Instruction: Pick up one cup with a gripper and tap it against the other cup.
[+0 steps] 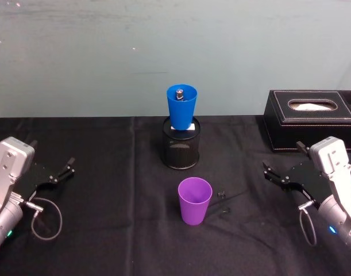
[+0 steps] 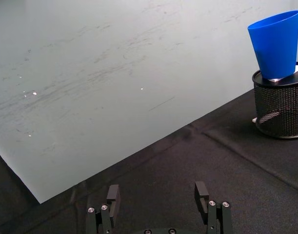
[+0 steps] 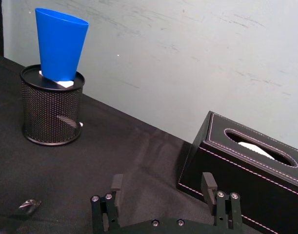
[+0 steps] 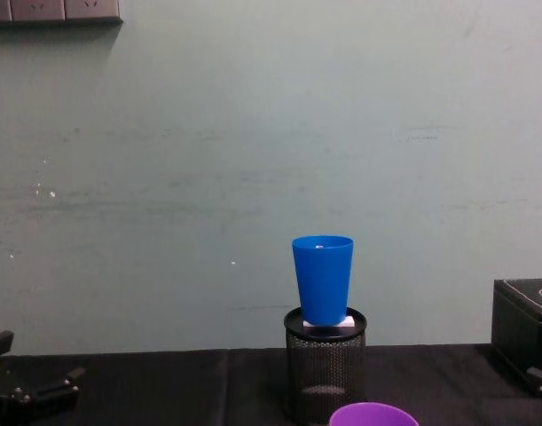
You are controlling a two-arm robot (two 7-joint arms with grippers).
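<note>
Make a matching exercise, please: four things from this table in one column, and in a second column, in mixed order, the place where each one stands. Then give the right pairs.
Things
1. purple cup
2. blue cup
3. mesh holder
4. tissue box

Places
A. on top of the mesh holder
B. far right, toward the back
C. on the black cloth, nearest the robot
D. in the middle, under the blue cup

Pairs: 1-C, 2-A, 3-D, 4-B

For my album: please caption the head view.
Left gripper and right gripper sit open at the sides; purple cup stands before blue cup atop a mesh holder.
</note>
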